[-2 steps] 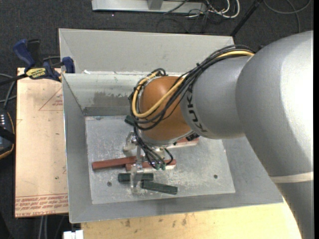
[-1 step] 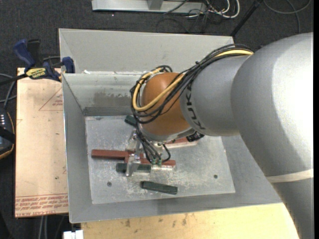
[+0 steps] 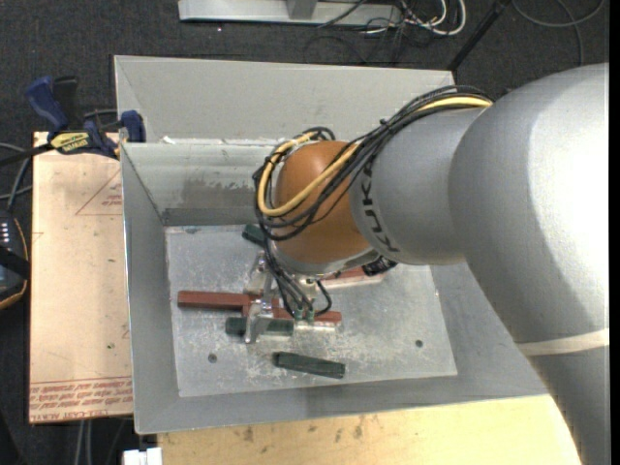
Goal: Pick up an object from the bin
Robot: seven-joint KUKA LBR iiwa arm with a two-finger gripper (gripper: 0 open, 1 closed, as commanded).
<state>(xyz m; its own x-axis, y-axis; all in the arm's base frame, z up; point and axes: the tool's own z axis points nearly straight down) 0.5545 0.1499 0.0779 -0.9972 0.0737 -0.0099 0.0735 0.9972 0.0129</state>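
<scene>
Gripper [image 3: 256, 320] points straight down, low over the middle of the bin [image 3: 145, 260]; the arm [image 3: 436, 192] reaches in over the right edge. It stands at a red-brown bar [image 3: 208, 299] lying crosswise, just beside a green piece [image 3: 235, 327]. Whether it is wide or narrow cannot be told. The wrist hides part of the bar. A green bar [image 3: 308, 364] lies near the front edge.
</scene>
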